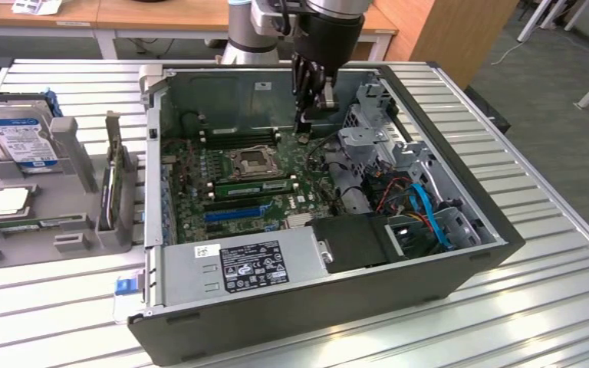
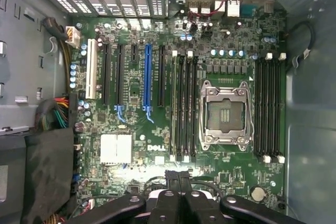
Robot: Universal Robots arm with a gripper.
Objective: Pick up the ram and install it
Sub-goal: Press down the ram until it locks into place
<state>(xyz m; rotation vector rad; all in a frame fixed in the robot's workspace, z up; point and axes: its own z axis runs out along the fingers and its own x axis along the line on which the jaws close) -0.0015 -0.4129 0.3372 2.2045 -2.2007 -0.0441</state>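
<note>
Jaws pressed shut on nothing: the gripper (image 1: 312, 113) hangs high above the motherboard in the open computer case (image 1: 459, 253).
That case lies on a ribbed metal table (image 1: 540, 307); wooden desks (image 1: 172, 15) stand far behind. At the exterior view's left, a grey holder (image 1: 28, 230) carries a hard drive (image 1: 13, 134). The ram (image 1: 254, 186) — thin, green, with dark chips along it — stands upright in a motherboard slot on the near side of the CPU socket (image 1: 248, 161).

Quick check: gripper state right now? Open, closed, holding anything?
Gripper: closed, holding nothing.
</note>
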